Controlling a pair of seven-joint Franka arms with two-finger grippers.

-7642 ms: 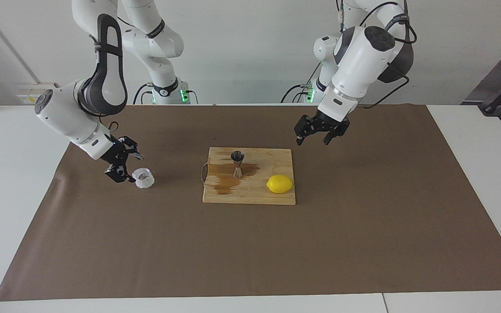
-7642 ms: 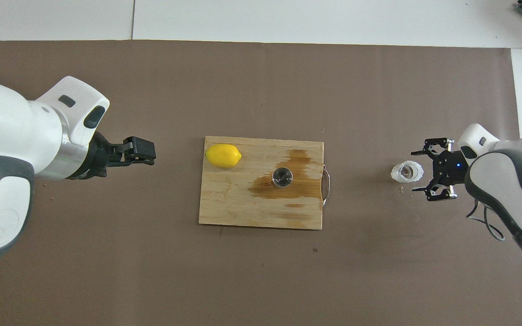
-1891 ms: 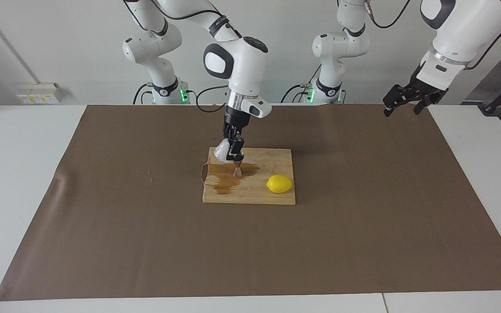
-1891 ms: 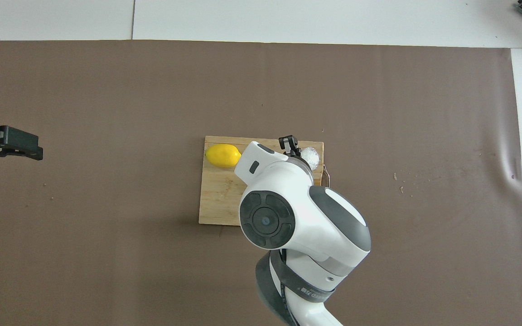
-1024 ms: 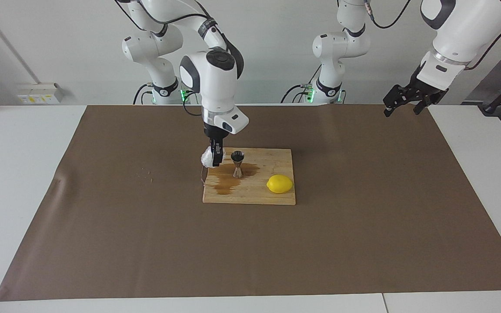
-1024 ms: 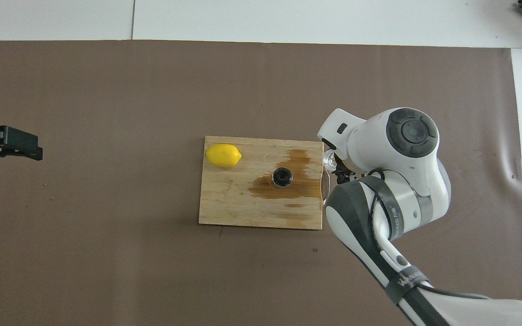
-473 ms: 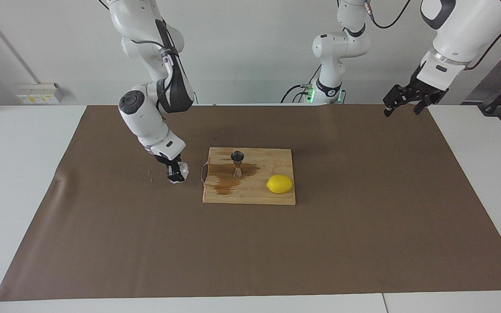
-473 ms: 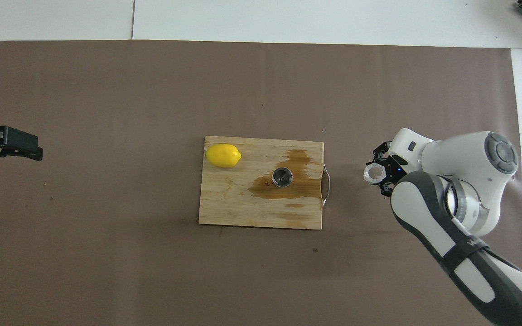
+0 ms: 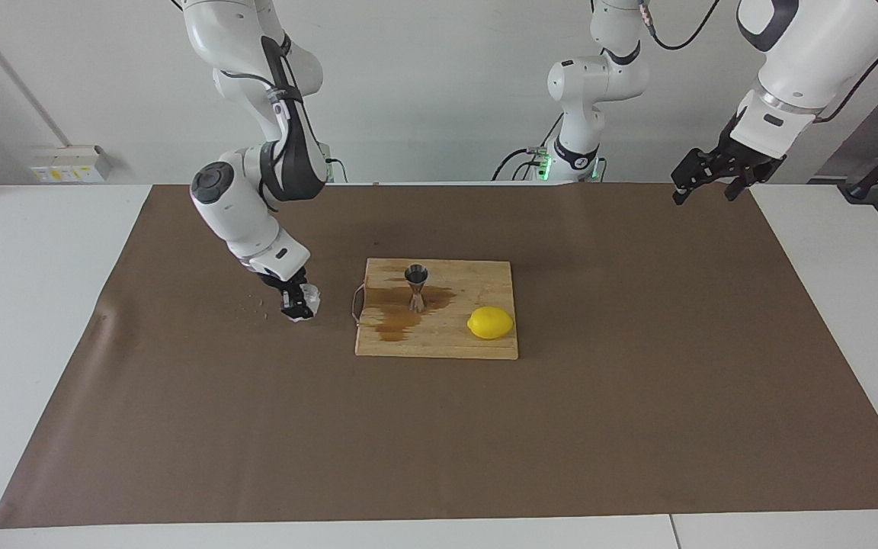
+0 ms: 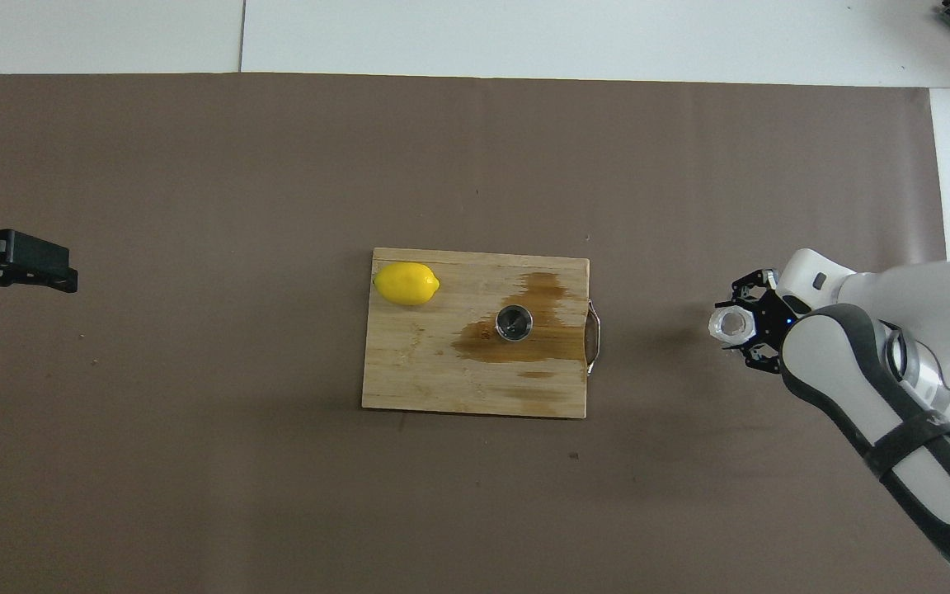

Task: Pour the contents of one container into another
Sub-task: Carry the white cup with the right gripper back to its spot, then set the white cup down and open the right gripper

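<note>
The squat, frosty translucent cup (image 9: 308,300) with its faceted wall sits upright on the brown paper-covered surface (image 9: 637,396), toward the right arm's end, well apart from the pale wooden cutting board (image 9: 477,347). The right hand (image 10: 740,327) brackets it; whether it pinches cannot be told. On the board's wet brown stain stands the shiny steel hourglass jigger (image 9: 416,287), near a smooth yellow lemon (image 9: 490,322). The left hand (image 9: 702,184) waits aloft, fingers spread.

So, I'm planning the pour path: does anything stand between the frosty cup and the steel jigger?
Nothing tall. The cup, at the right claw on the mat, faces the jigger across bare mat and the cutting board's low wire handle. The lemon lies off that line, toward the left arm's end.
</note>
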